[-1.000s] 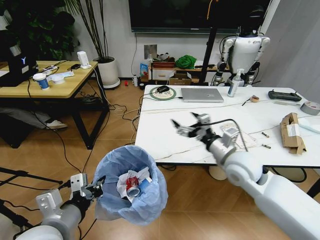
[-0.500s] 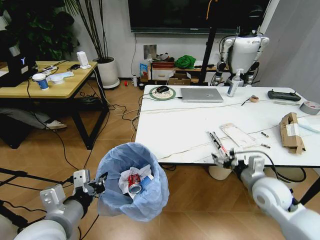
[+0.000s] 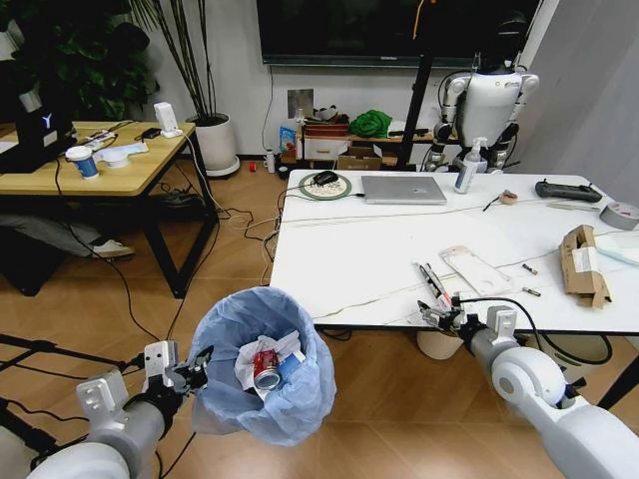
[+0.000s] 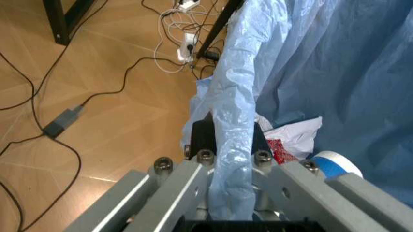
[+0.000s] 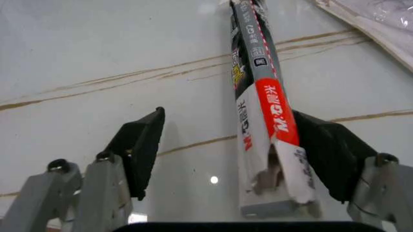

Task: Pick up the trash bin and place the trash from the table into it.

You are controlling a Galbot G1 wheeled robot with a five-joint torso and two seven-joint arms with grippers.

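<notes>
The trash bin (image 3: 300,399), lined with a crinkled blue bag, hangs low beside the table (image 3: 349,249). My left gripper (image 3: 188,373) is shut on its rim, and the bag's fold (image 4: 231,140) is pinched between the fingers. Crumpled white paper, a red can (image 3: 266,367) and a blue-white cup (image 4: 335,163) lie inside. My right gripper (image 3: 439,317) is at the table's front edge, open, its fingers (image 5: 140,145) on either side of a narrow grey, red and black packet (image 5: 261,96) lying flat. A flat white packet (image 3: 474,269) and a torn brown cardboard box (image 3: 582,262) lie farther right.
A silver laptop (image 3: 402,189), spray bottle (image 3: 466,166), black controller (image 3: 567,190) and grey tape roll (image 3: 621,214) sit along the table's back. A wooden desk (image 3: 90,165) stands at left with cables (image 3: 235,215) on the floor. Another robot (image 3: 489,100) stands behind.
My right arm swung from above the table's middle down to its front edge and now has its fingers on either side of the narrow packet. The bin in my left gripper barely shifted.
</notes>
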